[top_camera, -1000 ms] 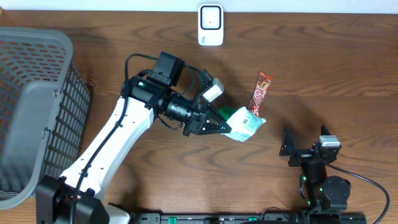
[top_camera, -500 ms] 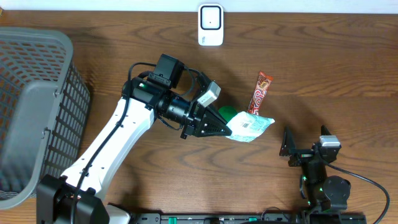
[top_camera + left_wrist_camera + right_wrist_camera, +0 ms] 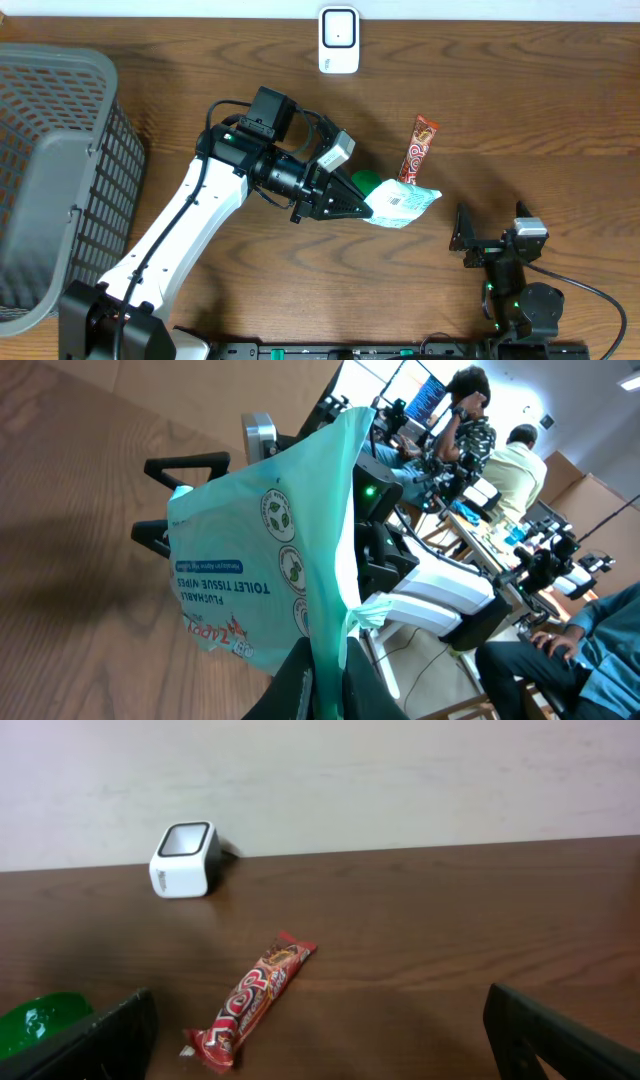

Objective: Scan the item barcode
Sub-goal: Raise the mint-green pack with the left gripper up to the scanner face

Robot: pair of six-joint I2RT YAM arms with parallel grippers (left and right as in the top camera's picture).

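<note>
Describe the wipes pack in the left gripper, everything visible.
The wipes pack is a soft mint-green plastic pouch printed "flushable toilet tissue wipes", with round logos. Overhead, its top face shows a white label, perhaps the barcode. The left gripper, shut, pinches one edge. The pack's far end lies by the candy bar. Whether it touches the table cannot be told.

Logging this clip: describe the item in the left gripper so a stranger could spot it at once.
From the grey basket, follow the white arm to the left gripper, shut on a wipes pack. It is pale green with a white label, unlike the slim red snack bar beside it.
</note>
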